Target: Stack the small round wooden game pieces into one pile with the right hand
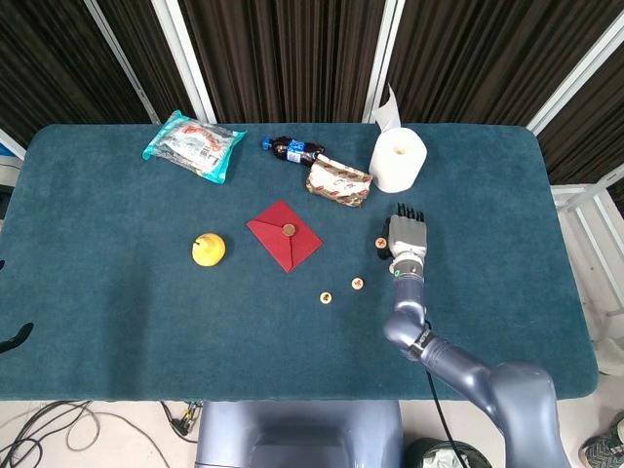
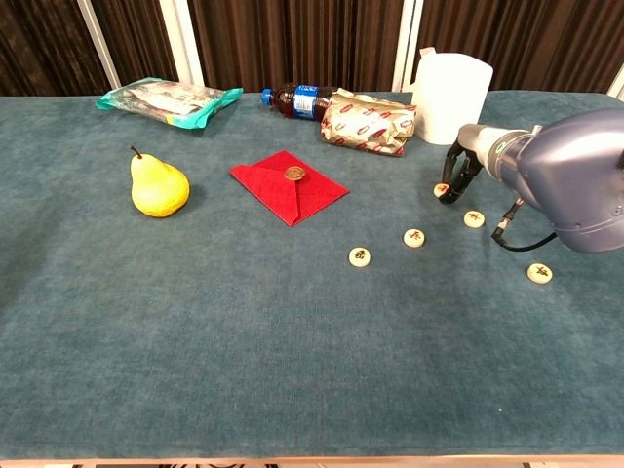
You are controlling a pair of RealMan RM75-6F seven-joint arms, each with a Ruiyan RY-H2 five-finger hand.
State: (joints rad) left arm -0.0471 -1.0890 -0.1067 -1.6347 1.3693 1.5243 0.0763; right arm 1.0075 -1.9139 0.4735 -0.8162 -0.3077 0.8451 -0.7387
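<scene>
Several small round wooden pieces lie on the blue cloth at the right: one (image 2: 360, 256), a second (image 2: 414, 237), a third (image 2: 474, 218), one near the front (image 2: 539, 273) and one (image 2: 442, 189) beside my right hand. My right hand (image 2: 459, 175) rests on the cloth with its fingers pointing forward and apart, just right of that last piece, and holds nothing. In the head view the same hand (image 1: 407, 237) lies flat, with a piece (image 1: 378, 244) at its left side and two more (image 1: 358, 284) (image 1: 326, 296) nearer the front. My left hand's fingertips show at the left edge.
A red envelope (image 2: 290, 186) lies mid-table and a yellow pear (image 2: 158, 186) to its left. Along the far side are a green packet (image 2: 168, 99), a cola bottle (image 2: 295, 99), a red-patterned wrapper (image 2: 369, 124) and a white paper roll (image 2: 450, 97) just behind the right hand.
</scene>
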